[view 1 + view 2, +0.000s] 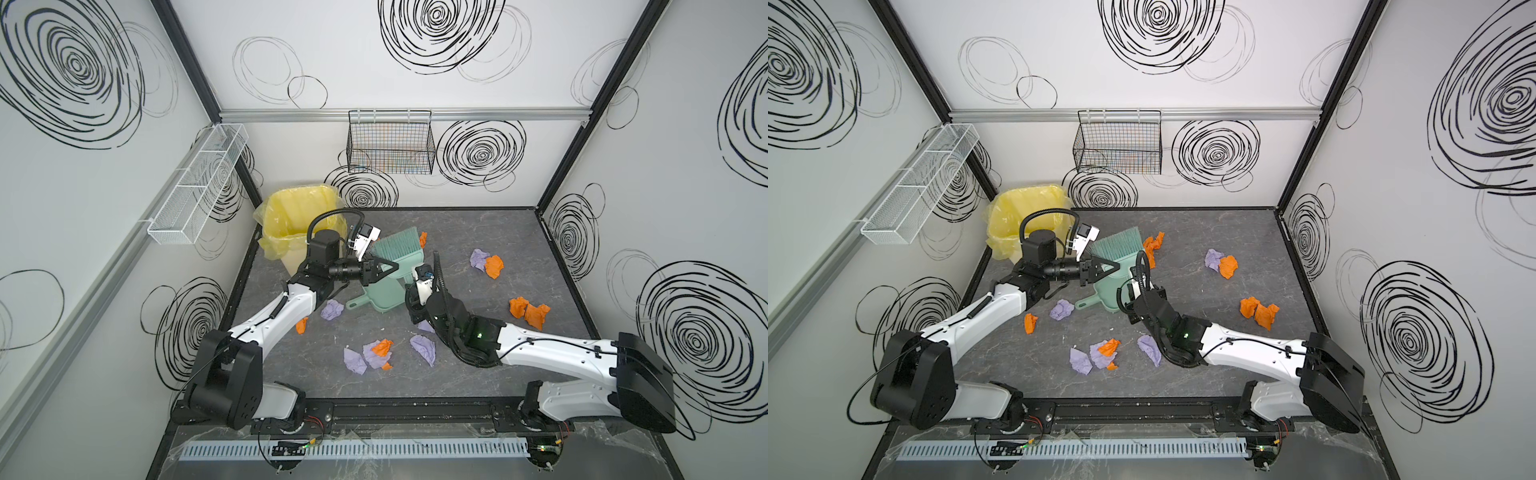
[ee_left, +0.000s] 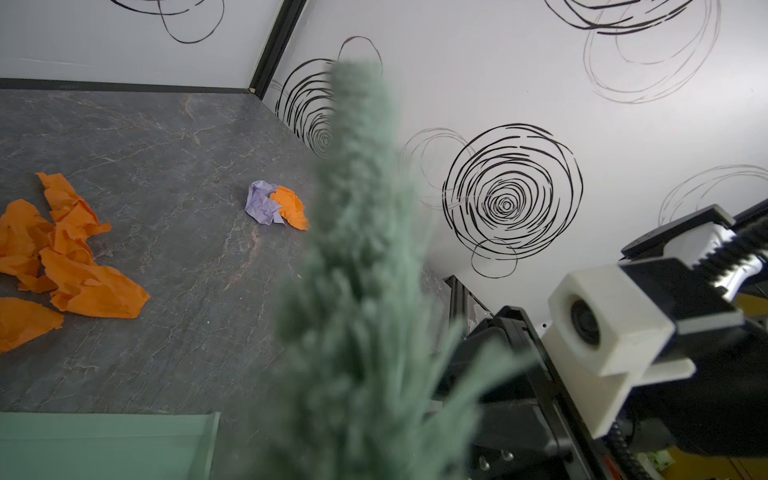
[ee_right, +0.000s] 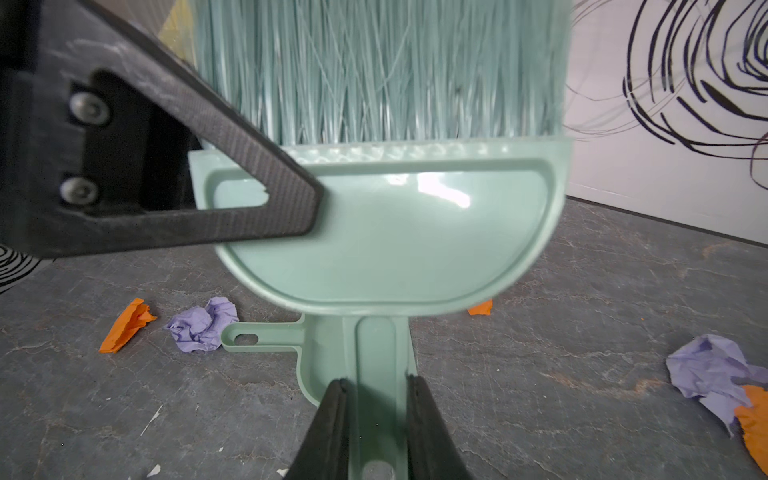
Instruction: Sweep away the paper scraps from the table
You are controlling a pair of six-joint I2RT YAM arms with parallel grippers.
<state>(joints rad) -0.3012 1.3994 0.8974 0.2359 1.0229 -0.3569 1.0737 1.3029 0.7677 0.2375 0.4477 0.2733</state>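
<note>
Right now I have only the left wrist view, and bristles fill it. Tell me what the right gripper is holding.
Observer: The right gripper is shut on the handle of the brush, with the dustpan lying under it.
Operator: Good. Point me to scraps outside my view.
Observer: A cluster of purple and orange paper scraps lies midway across the table, toward its near edge.

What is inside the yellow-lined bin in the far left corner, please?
Inside the yellow-lined bin only its own crumpled liner shows, with nothing lying in the visible part. The left arm, with its wrist and cable, covers the near right corner.
</note>
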